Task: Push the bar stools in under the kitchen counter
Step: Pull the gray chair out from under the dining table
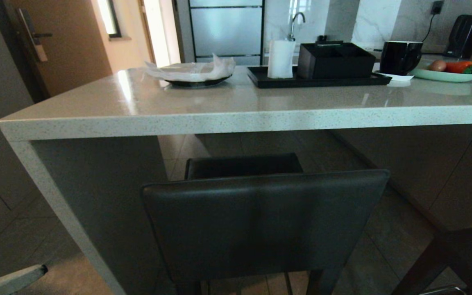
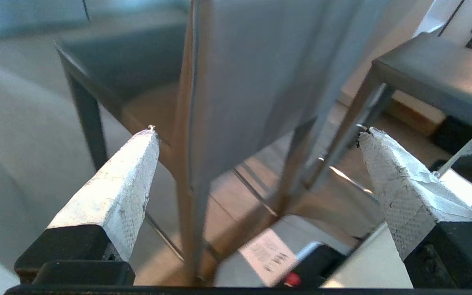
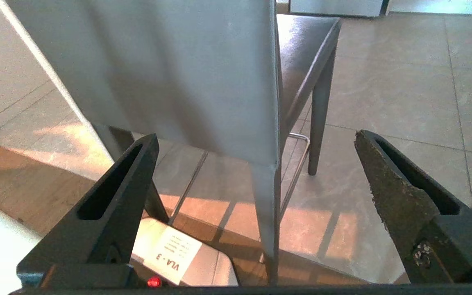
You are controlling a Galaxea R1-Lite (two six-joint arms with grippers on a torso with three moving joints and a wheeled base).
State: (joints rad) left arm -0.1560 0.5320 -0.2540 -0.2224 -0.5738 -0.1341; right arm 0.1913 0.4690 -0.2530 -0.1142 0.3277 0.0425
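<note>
A dark leather bar stool (image 1: pixel 260 221) stands just in front of the robot, its low rectangular backrest facing the camera and its square seat reaching part way beneath the overhang of the kitchen table (image 1: pixel 236 116), a pale speckled stone slab that sits higher than the seat. At the lower right edge of the head view, the dark frame of a second stool (image 1: pixel 457 254) shows in part.

Only a finger of the left hand appears in the head view. From the left wrist camera, the left hand (image 2: pixel 256 133) is spread wide, its two pale taped fingers (image 2: pixel 113 192) well apart, holding nothing. It points slightly downward at the edge of the stool's backrest (image 2: pixel 260 82) and the slim legs below, with tiled floor beyond. The second stool's seat (image 2: pixel 436 78) is visible off to one side.

From the right wrist camera, the right hand (image 3: pixel 254 137) is likewise spread wide and empty, its black fingers (image 3: pixel 117 196) framing the other edge of the same backrest (image 3: pixel 170 69). It is also tilted downward, showing the seat (image 3: pixel 301 45), a thin metal footrest bar (image 3: pixel 297 164) and the floor tiles (image 3: pixel 404 90).

On the table sit a black tray (image 1: pixel 318 80) with a paper roll (image 1: pixel 281 59) and a black box (image 1: pixel 336 60), a dark mug (image 1: pixel 400 57), and a plate of vegetables (image 1: pixel 445 75).
</note>
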